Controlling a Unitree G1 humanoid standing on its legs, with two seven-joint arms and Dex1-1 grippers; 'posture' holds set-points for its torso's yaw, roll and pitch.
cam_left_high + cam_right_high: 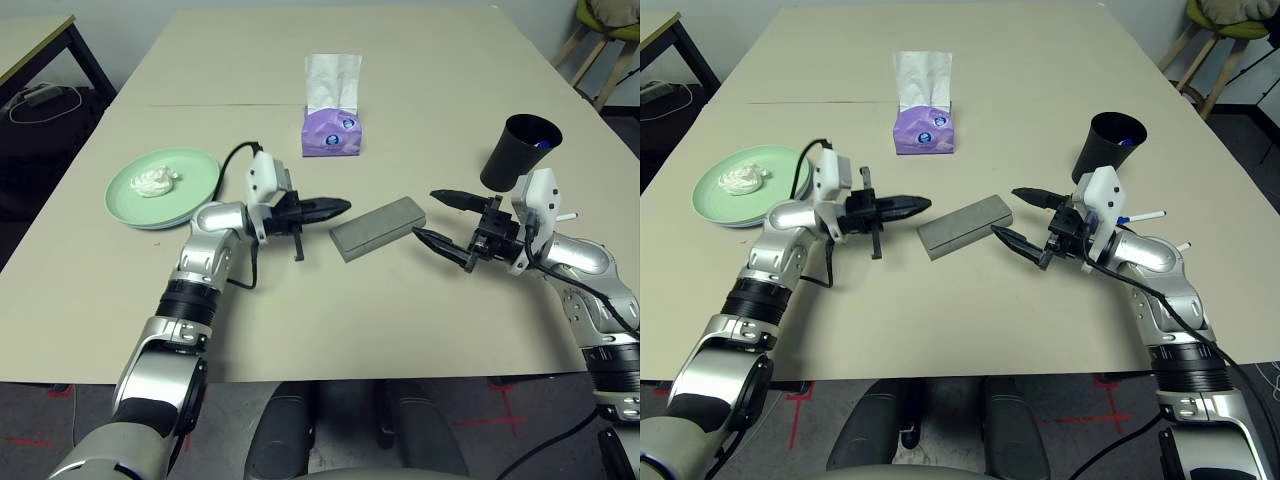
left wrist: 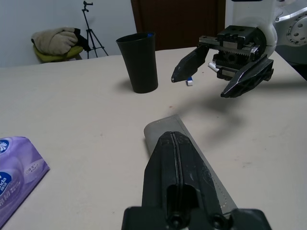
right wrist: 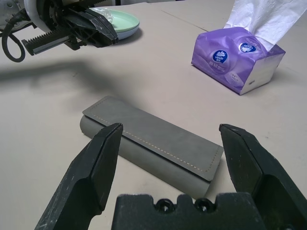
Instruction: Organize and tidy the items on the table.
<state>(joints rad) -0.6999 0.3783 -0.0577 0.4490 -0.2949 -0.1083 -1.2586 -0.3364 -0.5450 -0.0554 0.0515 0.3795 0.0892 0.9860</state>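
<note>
Two pincers flank grey glasses case at surface centre: left pincer shut, empty; right pincer wide open, empty. Risk: right fingers nudging case end, sliding it left into shut pincer.

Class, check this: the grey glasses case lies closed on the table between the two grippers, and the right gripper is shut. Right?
Not quite. The right gripper is open, its fingers spread wide toward the grey glasses case, as the right wrist view shows. The case does lie closed on the table between the grippers.
</note>
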